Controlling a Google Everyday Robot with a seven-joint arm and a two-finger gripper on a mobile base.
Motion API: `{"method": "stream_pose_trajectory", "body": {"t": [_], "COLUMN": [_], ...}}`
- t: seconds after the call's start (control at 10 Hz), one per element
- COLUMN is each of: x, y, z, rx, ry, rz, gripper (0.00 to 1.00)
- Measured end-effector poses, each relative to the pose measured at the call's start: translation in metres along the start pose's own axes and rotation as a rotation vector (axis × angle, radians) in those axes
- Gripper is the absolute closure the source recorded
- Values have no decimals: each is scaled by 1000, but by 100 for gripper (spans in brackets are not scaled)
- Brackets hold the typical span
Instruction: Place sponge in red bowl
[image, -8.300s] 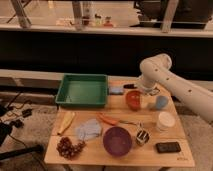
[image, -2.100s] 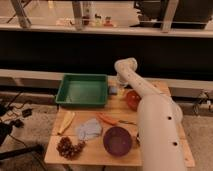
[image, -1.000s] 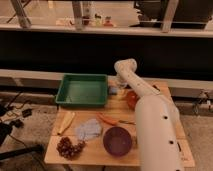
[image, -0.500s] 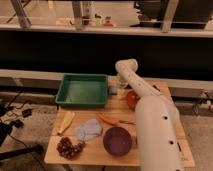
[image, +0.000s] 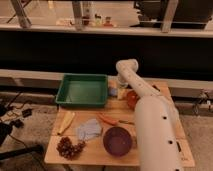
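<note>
Gripper (image: 121, 88) at the end of the white robot arm (image: 154, 129) sits low over the far middle of the light wooden table (image: 94, 152), just beside the right rim of the green rectangular plastic tray (image: 82, 90). The arm rises from the near right, bends at a rounded elbow above the table's back edge, and drops down to this spot. How far the gripper is open cannot be told, as it merges with what lies under it.

A small pale block that looks like the sponge (image: 113, 92) lies at the tray's right edge, right at the gripper; whether it is gripped or merely touched is unclear. The red round bowl (image: 132, 99) stands just to the right, partly hidden by the forearm, and the sponge is outside it.

Nearer the front are a purple round bowl (image: 118, 141), a crumpled blue-grey cloth (image: 89, 130), a thin orange carrot-like piece (image: 107, 120), a pale yellow elongated item (image: 66, 122) and a dark bunch of grapes (image: 69, 147).
</note>
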Motion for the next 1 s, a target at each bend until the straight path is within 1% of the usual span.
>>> {"method": "stream_pose_trajectory", "body": {"t": [0.5,0.6,0.8,1.0], "x": [3,2,10,20], "y": [1,0,-4,-8], "z": [-2,-5,-29,-62], "rx": [0,7,46,90], "ry": [6,5,12,23], "rz": [0,-2,6,13], "gripper": [61,61,61,61]}}
